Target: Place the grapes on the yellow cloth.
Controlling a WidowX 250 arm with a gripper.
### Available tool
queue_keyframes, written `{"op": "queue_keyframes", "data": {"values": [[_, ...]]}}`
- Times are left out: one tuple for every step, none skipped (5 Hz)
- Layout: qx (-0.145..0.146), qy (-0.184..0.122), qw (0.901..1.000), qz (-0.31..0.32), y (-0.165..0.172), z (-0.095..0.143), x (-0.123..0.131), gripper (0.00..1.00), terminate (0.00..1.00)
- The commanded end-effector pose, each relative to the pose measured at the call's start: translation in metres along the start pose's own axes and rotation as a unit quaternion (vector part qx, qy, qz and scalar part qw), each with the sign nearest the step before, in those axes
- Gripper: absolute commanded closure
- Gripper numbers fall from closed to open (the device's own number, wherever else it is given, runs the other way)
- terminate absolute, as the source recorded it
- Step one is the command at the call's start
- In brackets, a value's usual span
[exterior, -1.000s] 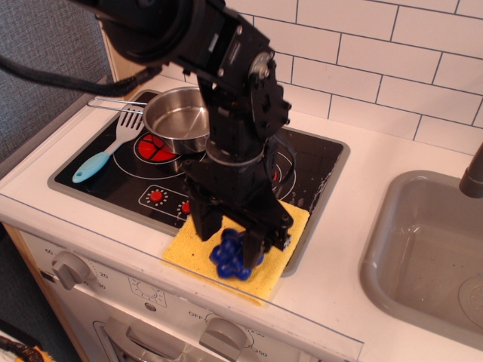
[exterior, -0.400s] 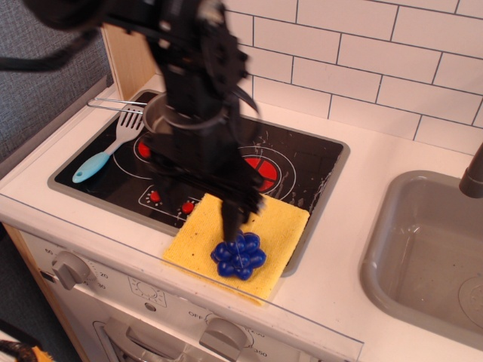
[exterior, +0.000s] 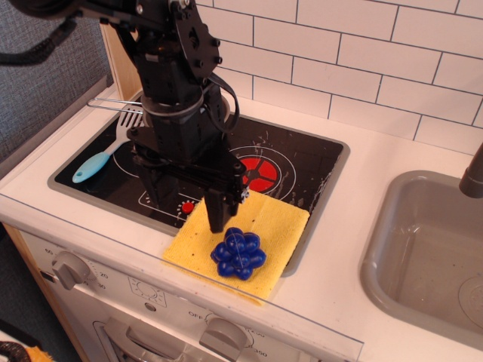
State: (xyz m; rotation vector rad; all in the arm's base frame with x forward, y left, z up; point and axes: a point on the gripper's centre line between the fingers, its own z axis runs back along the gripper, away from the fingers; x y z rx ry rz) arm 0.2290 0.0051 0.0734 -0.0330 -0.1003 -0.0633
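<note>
The grapes (exterior: 239,255) lie on the yellow cloth (exterior: 283,220), toward its front edge, free of the arm. The gripper (exterior: 217,211) hangs just behind and left of them; both dark fingers show, spread wide apart.

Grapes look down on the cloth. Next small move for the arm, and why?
Probably retreat up and away. The grapes rest on the yellow cloth, apart from the gripper, which hangs just beside them with nothing held. Nothing seems left to place.
</note>
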Motion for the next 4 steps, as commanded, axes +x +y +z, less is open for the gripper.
{"op": "queue_keyframes", "data": {"values": [[0.001,-0.016,0.9999,-0.001,0.0051,0.0131,-0.0036,0.0,0.0],[0.001,-0.016,0.9999,-0.001,0.0051,0.0131,-0.0036,0.0,0.0],[0.001,-0.016,0.9999,-0.001,0.0051,0.0131,-0.0036,0.0,0.0],[0.001,-0.016,0.9999,-0.001,0.0051,0.0131,-0.0036,0.0,1.0]]}}
